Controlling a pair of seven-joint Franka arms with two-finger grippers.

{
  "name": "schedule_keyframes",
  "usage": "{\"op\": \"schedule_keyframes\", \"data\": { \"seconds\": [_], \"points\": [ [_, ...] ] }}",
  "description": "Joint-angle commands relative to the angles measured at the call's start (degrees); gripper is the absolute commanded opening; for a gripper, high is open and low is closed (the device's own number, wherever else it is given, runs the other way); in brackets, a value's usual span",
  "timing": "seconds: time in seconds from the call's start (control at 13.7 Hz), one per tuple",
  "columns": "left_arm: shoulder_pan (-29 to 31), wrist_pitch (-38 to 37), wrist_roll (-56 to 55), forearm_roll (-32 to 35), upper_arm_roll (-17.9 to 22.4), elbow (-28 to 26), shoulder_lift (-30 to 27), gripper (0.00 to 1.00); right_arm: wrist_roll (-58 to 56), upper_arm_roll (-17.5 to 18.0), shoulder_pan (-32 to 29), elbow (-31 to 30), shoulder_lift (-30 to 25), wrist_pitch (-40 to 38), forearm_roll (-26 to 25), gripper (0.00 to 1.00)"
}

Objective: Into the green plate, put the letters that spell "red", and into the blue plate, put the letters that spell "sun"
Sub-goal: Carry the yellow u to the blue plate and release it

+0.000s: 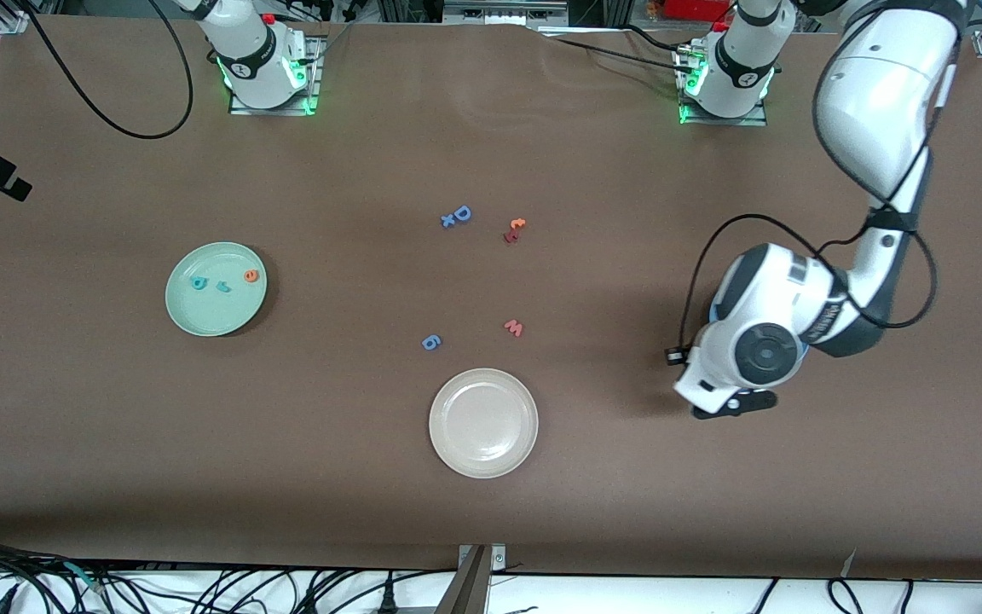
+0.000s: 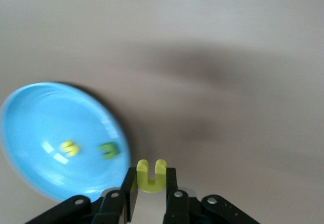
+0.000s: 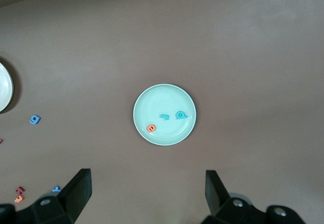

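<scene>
The green plate (image 1: 210, 314) lies toward the right arm's end of the table and holds the teal-blue "d" (image 1: 199, 282), the teal "r" (image 1: 223, 286) and the orange "e" (image 1: 251, 275). High over it, my right gripper (image 3: 147, 181) hangs open and empty. The left wrist view shows the blue plate (image 2: 35, 122) with the yellow "s" (image 2: 70, 148) and the green arch letter (image 2: 109, 150) in it. My left gripper (image 2: 151, 176) is shut on the yellow arch letter (image 2: 151, 184), just outside that plate's rim. The left arm (image 1: 755, 350) hides the blue plate in the front view.
A beige-white plate (image 1: 457, 452) lies nearest the front camera at mid-table. Loose letters lie farther from that camera: a blue "6" piece (image 1: 430, 342), a pink "w" (image 1: 514, 327), a blue capital "D" (image 1: 462, 213) and an orange-red pair (image 1: 514, 230).
</scene>
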Motion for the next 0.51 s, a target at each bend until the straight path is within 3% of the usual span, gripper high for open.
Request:
{"op": "schedule_keyframes", "data": {
  "seconds": [0.0, 0.36, 0.44],
  "points": [
    [3.8, -4.8, 3.2, -2.1, -0.2, -1.1, -2.0, 0.15, 0.1, -0.3, -0.2, -1.6, -1.7, 0.2, -0.7, 1.0],
    [9.8, -6.2, 8.7, -1.6, 0.1, -2.4, -1.1, 0.19, 0.0, -0.3, -0.2, -1.6, -1.7, 0.3, -0.7, 1.0],
    [10.4, -6.2, 9.6, -1.4, 0.1, -3.0, -0.7, 0.26, 0.0, -0.4, -0.2, -1.6, -1.7, 0.3, -0.7, 1.0]
  ]
}}
